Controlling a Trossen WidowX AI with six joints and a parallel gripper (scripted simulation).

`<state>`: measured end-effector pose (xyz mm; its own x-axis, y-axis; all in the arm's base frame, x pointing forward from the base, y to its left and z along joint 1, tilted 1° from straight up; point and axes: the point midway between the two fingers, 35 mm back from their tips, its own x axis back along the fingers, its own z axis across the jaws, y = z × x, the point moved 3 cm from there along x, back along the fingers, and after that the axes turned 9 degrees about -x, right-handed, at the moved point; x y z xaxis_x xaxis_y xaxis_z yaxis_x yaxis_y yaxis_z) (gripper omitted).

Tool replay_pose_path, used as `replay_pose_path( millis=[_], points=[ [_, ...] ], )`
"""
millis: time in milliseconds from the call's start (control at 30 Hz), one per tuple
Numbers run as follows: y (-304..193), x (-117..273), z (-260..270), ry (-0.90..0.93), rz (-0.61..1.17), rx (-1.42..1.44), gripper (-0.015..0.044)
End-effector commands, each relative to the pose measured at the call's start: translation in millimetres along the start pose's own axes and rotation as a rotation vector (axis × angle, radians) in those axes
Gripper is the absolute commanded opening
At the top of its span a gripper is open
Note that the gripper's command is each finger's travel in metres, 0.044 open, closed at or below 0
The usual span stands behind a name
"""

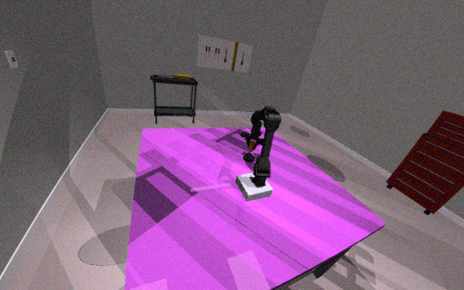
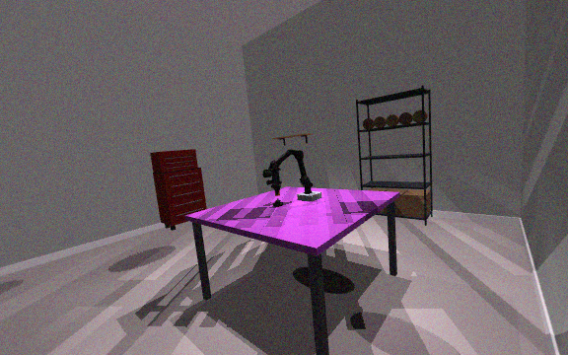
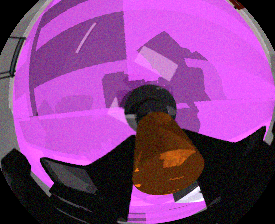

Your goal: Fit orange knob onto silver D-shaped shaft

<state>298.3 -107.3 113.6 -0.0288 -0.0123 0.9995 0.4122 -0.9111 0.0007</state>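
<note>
The orange knob (image 1: pixel 251 145) (image 2: pixel 277 196) (image 3: pixel 165 160) is held between the fingers of my gripper (image 1: pixel 252 141) (image 3: pixel 160 162), which is shut on it. The dark round pedestal (image 1: pixel 249 158) (image 2: pixel 277 203) (image 3: pixel 170 96) stands on the magenta table. In the top view the knob is above the pedestal with a gap between them. In the wrist view the knob's narrow end overlaps the near part of the pedestal. The silver shaft is hidden or too dark to tell, and so is the hole underneath the knob.
The arm's white base block (image 1: pixel 252 188) (image 2: pixel 310 196) sits on the magenta table (image 1: pixel 200 250) (image 2: pixel 309 227). A red cabinet (image 1: pixel 441 161) (image 2: pixel 179 187), a black cart (image 1: pixel 175 110) and a shelving rack (image 2: pixel 394 157) stand on the floor away from the table.
</note>
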Motion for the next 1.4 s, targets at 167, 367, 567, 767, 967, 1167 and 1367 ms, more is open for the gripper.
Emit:
replay_pose_path(
  millis=[167,367,567,767,967,1167,1367],
  points=[
    [2,-17,0,0.001,-0.003,0.004,0.0],
    [2,-25,-1,0.001,-0.003,0.001,0.0],
    [3,-22,1,0.001,-0.003,0.001,0.0],
    [3,-25,1,0.001,-0.003,0.001,0.0],
    [2,-26,0,0.001,-0.003,0.001,0.0],
    [2,-26,0,0.001,-0.003,0.001,0.0],
    [1,-21,-1,0.001,-0.003,0.001,0.0]
  ],
)
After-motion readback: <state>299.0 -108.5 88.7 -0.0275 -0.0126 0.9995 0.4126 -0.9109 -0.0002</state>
